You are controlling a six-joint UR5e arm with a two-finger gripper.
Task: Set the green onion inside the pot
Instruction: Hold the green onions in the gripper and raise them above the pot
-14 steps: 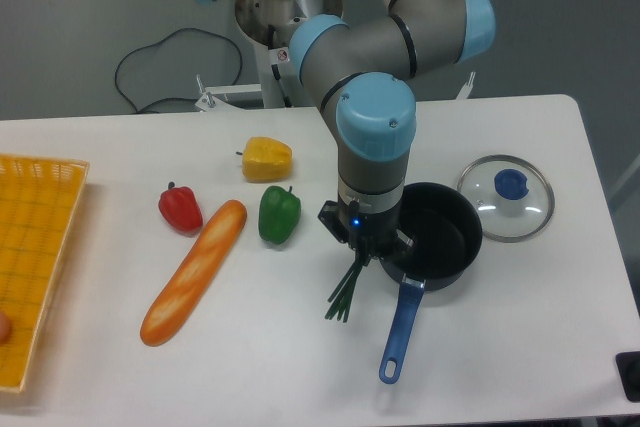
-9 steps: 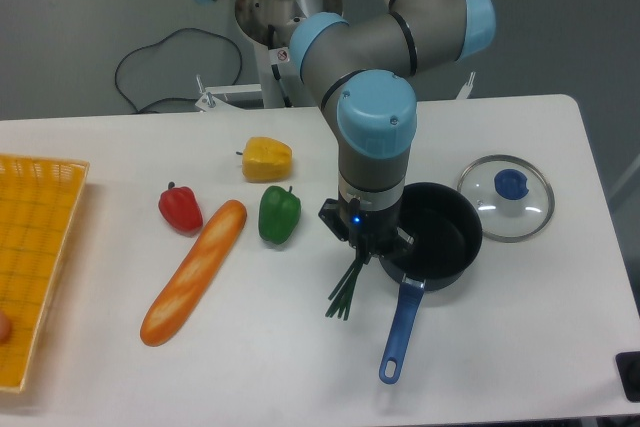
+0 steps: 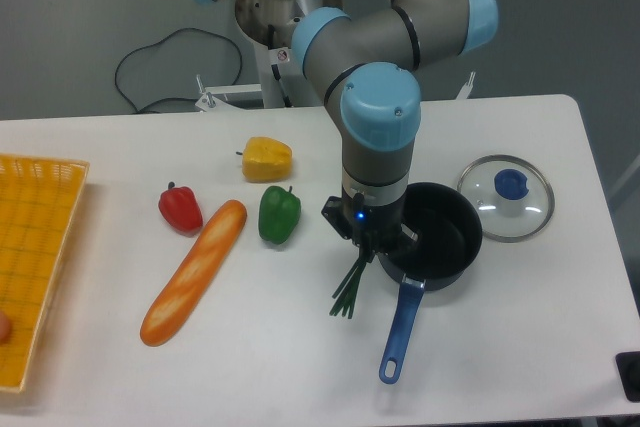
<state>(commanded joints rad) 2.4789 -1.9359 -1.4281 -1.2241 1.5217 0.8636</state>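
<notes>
The green onion (image 3: 349, 290) is a thin bunch of dark stalks hanging slanted from my gripper (image 3: 368, 253), its lower tips well above the white table just left of the pot. My gripper is shut on its upper end, which the fingers hide. The pot (image 3: 438, 239), a small black saucepan, stands right beside the gripper on its right, with its blue handle (image 3: 399, 332) pointing toward the table's front edge. The inside of the pot looks dark and bare.
A glass lid with a blue knob (image 3: 505, 196) lies right of the pot. A green pepper (image 3: 279, 214), yellow pepper (image 3: 267, 159), red pepper (image 3: 180, 207) and a baguette (image 3: 193, 272) lie to the left. A yellow basket (image 3: 35, 257) sits at the far left edge.
The gripper and the green onion have shifted slightly to the right, toward the pot, and the onion's tips sit a little higher.
</notes>
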